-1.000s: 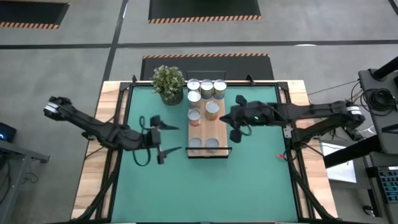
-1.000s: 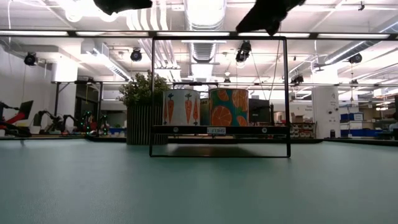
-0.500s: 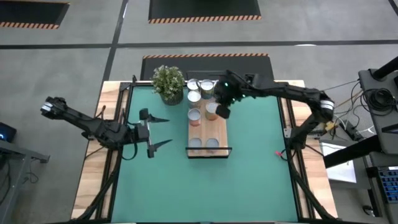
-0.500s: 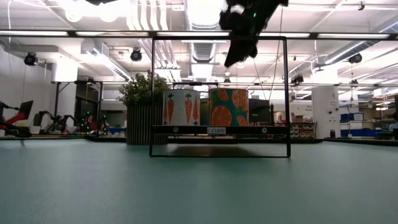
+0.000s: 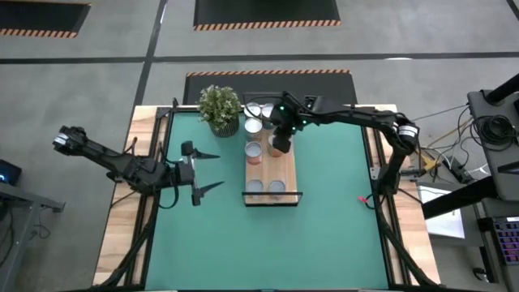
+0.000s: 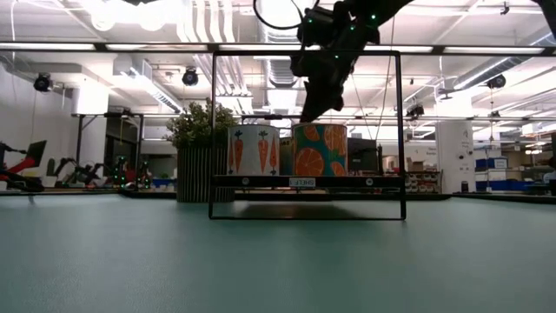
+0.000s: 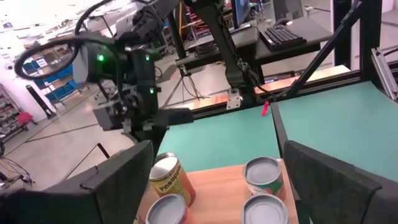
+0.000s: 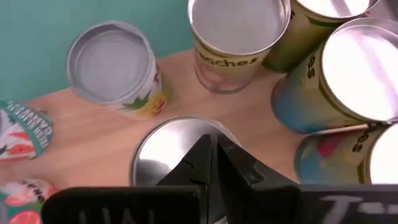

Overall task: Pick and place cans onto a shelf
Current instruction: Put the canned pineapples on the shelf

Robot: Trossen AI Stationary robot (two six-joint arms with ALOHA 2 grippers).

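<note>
The wooden shelf (image 5: 284, 169) lies on the green mat. Two cans (image 5: 265, 188) stand at its near end, and a carrot can (image 6: 253, 149) and an orange can (image 6: 319, 149) show in front in the low view. Two more cans (image 5: 254, 152) stand mid-shelf, and several cans (image 5: 269, 113) cluster at the far end. My right gripper (image 8: 211, 158) is shut and points down over the silver top (image 8: 165, 152) of the yellow mid-shelf can (image 7: 168, 177). My left gripper (image 5: 199, 172) is open and empty over the mat, left of the shelf. My right gripper's shut fingertips (image 8: 202, 155) stand from above over the round top of the yellow mid-shelf can, which stands upright on the shelf. I cannot tell whether they touch the top.
A potted plant (image 5: 220, 108) stands at the far edge, left of the far cans. The shelf's black wire frame (image 6: 400, 130) rises at its near end. Green mat (image 5: 332, 219) lies open to the right of the shelf and near it.
My right gripper has swung from the shelf's right side toward the table's far edge and left. It has tipped to point down and come lower over the mid-shelf cans. My left gripper has drawn back a little toward the table's left edge.
</note>
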